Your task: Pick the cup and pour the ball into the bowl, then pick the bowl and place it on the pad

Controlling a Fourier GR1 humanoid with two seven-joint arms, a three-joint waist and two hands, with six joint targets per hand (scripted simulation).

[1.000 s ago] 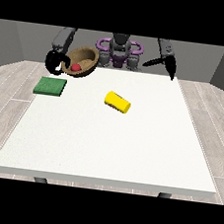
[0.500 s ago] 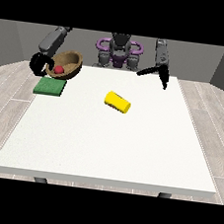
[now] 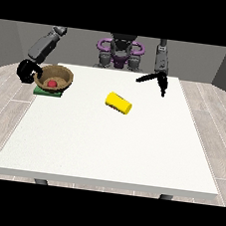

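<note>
- Since half a second ago the round brown wooden bowl has come down and now sits over the flat green square pad, which shows only as a strip under the bowl's near edge; from where I stand I cannot tell whether the bowl rests on it or hangs just above.
- Inside the bowl lies the small red ball, near the middle of the hollow.
- At the bowl's nine o'clock, the black hand at the view's left has its fingers curled round the bowl's rim.
- Its grey forearm rises from there toward one o'clock, up to the robot's shoulder.
- On the large white table, the yellow plastic cup lies on its side, well apart from the bowl at the bowl's four o'clock, with its long axis running from ten o'clock to four o'clock.
- Nothing touches the cup.
- The black hand at the view's right hangs above the table's far edge, at the cup's two o'clock; one digit sticks out toward nine o'clock, others point down to six o'clock, stretched straight and holding nothing.
</note>
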